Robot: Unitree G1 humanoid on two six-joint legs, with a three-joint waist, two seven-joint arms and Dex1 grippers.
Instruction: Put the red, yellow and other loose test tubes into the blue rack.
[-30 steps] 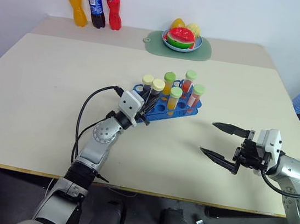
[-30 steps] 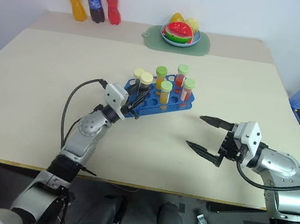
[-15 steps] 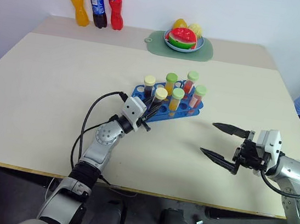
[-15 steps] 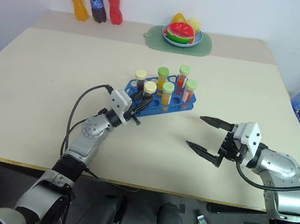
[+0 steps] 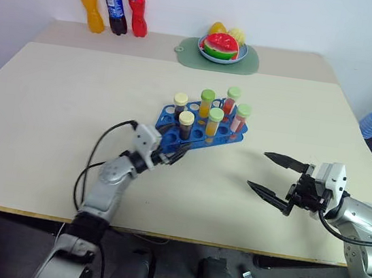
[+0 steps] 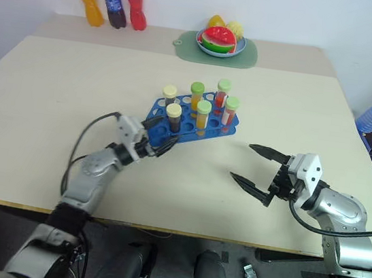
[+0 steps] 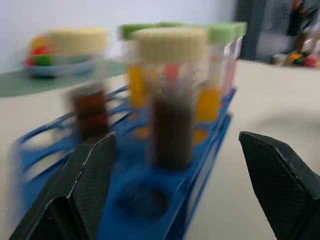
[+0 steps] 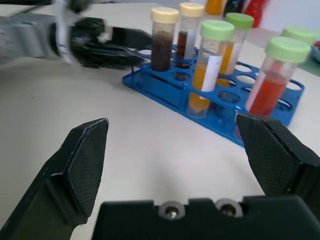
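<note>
Backing the left claw (image 5: 172,152) off the blue rack (image 5: 199,124), tubes seated, nothing gripped.

Head views: six test tubes (image 5: 211,112) stand upright in the rack, mid-worktop (image 5: 52,114); I see none loose. The left claw is spread at the rack's near corner, so withdraw straight toward the near edge, low and slow, to avoid clipping the frame. Bare room lies left and front; soda bottles (image 5: 110,6) and fruit plate (image 5: 222,50) sit well apart at the far edge.
Left wrist view: a cream-capped brown tube (image 7: 172,100) stands between the parted fingers (image 7: 87,185), apparently untouched.
Right wrist view: the right claw (image 8: 180,152) is wide open, empty, near the rack's other side.
</note>
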